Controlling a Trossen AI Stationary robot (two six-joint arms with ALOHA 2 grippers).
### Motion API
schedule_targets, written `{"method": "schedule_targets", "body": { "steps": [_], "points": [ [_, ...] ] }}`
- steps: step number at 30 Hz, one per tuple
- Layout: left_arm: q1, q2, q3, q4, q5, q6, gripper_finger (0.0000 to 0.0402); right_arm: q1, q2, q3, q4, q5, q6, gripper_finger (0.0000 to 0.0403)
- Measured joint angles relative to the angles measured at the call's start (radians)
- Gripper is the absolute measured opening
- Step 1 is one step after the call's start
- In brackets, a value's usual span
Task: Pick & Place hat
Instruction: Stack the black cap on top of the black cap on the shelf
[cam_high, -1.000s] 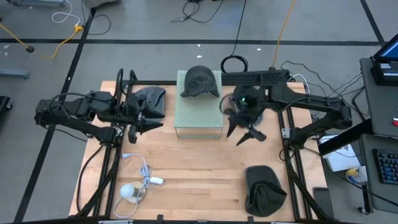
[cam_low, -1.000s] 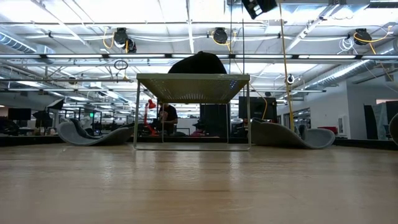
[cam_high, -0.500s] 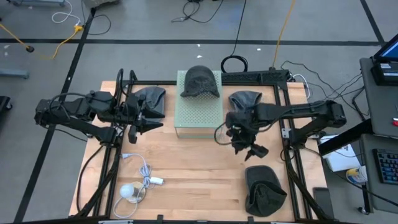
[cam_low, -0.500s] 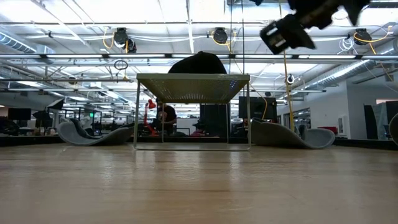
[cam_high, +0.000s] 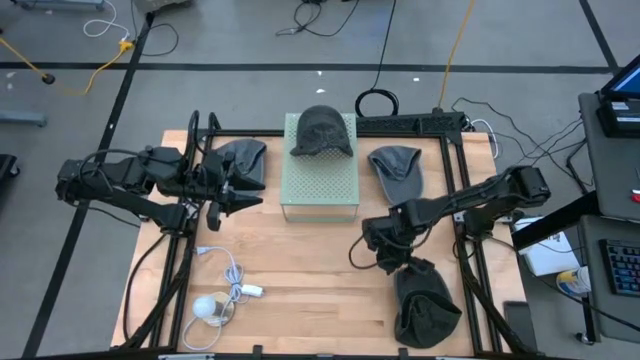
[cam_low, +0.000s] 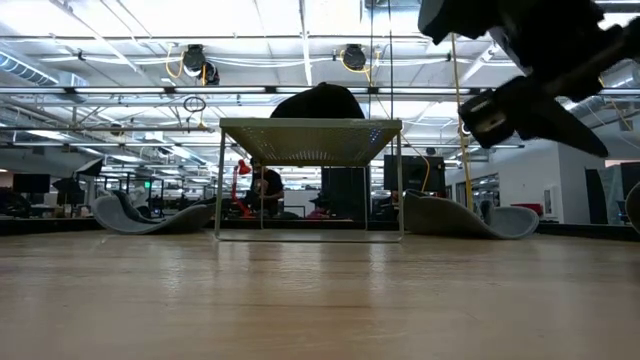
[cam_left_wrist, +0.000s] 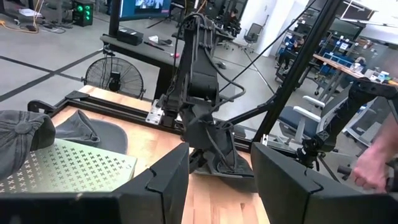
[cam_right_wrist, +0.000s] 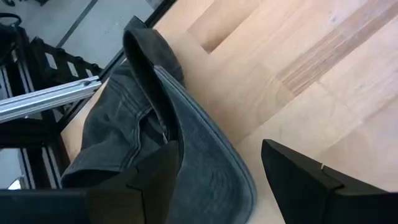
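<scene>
Right arm swings from the rack down to the near cap

The right gripper (cam_high: 392, 262), which a second ago hung beside the perforated rack (cam_high: 320, 175) near the back of the desk (cam_high: 300, 270), has travelled toward the front right corner and now sits at the brim of the dark green cap (cam_high: 425, 305), jaws spread. Its move has uncovered the grey cap (cam_high: 396, 167) lying at the back right. In the low view the gripper has dropped further into the upper right.

Matt denim-like cloth cap (cam_right_wrist: 161, 143) (stitched seams); smooth wood table (cam_right_wrist: 323, 81).
</scene>
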Motion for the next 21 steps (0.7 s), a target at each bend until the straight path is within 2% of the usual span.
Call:
{"method": "schedule_targets", "body": {
  "steps": [5,21],
  "points": [
    [0.0,0.0,0.0,0.0,0.0,-0.002,0.0175,0.012,-0.001,-0.06,0.143,0.001,0.103,0.0224],
    [0.0,0.0,0.0,0.0,0.0,0.0,0.0175,0.025,0.028,-0.153,0.26,0.006,0.047,0.0224]
  ]
}}
